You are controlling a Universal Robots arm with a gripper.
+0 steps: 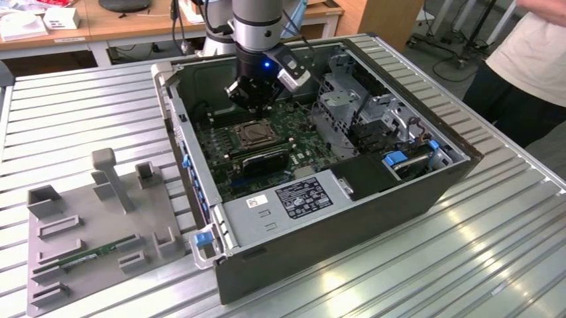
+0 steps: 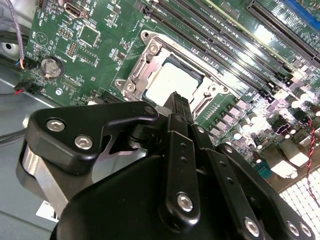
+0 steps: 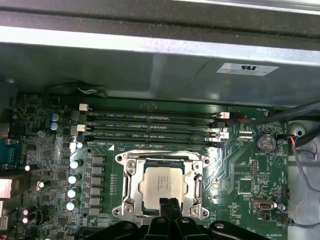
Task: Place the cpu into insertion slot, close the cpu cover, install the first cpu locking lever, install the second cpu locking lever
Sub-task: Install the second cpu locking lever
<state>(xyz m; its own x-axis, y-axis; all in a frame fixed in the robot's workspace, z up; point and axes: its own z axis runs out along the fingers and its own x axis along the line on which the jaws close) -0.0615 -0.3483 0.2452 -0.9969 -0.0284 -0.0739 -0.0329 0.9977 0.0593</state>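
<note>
Claw fingers together | above cpu | cpu cover closed

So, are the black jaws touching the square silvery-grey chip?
Cannot tell. In both wrist views the gripper overlaps the square silvery-grey chip; no gap or contact shows plainly.

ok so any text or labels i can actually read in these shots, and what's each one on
None can be read.
power supply label: print too small.
white sticker on the case wall: blurred.
white lettering on the motherboard beside the memory slots: too small.
cpu top: faint marks, unreadable.
</note>
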